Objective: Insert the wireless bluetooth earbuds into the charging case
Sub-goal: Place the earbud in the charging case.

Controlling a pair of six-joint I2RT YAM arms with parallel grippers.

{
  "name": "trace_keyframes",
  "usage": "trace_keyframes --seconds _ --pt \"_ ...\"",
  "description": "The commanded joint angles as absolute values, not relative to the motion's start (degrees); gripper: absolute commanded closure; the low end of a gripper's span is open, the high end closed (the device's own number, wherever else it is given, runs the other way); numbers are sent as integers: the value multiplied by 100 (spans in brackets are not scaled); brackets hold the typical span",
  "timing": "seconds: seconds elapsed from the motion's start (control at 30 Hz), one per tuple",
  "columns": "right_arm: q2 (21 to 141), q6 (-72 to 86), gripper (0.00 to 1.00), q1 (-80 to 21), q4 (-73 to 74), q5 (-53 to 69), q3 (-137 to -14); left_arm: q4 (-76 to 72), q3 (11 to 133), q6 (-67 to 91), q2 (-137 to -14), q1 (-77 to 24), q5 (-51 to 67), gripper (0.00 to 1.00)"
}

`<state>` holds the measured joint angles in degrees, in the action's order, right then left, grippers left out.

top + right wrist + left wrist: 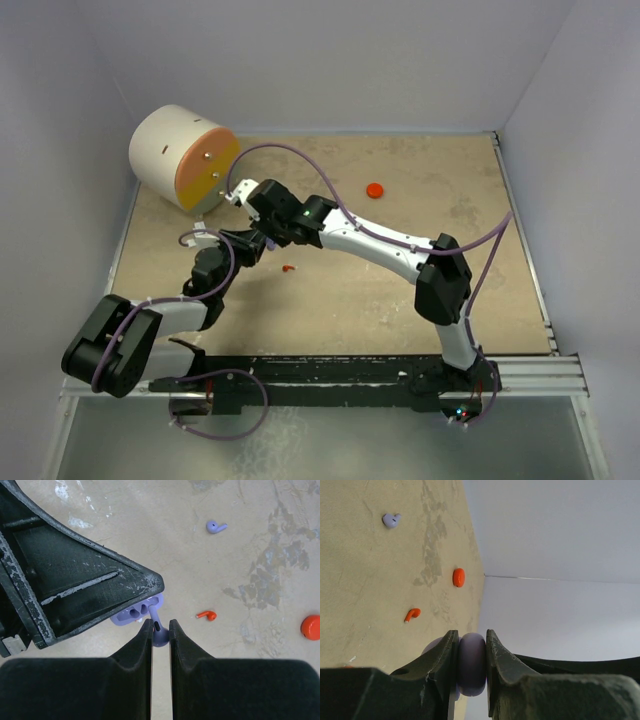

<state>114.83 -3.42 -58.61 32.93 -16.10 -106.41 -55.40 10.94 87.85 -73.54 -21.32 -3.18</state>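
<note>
at the left of the table the left gripper is clamped on the lavender case while the right gripper pinches a lavender earbud at its open side, so insertion looks to be the step in hand, and next needs a careful, aligned push home.

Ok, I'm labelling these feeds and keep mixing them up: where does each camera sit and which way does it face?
Top external: above, behind the bases, looking down on the table; left arm and right arm show.
Left wrist: looks low along the table toward the walls; left fingers clamp the lavender case.
Right wrist: looks down; right fingers pinch a lavender earbud at that case.
Both wrist views share the red earbud and red case.
</note>
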Motion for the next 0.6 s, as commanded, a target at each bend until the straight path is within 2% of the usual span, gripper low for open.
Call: trace_keyframes --seconds 0.0,0.57 --pt "11479 -432 100 -5906 3352 -1525 -10799 -5934 1292 8693 -7319 -2101 -229 100" --pt "11524 -452 100 -5913 3314 -1546 -10679 -5975 1248 8663 -7276 -2101 -202 100"
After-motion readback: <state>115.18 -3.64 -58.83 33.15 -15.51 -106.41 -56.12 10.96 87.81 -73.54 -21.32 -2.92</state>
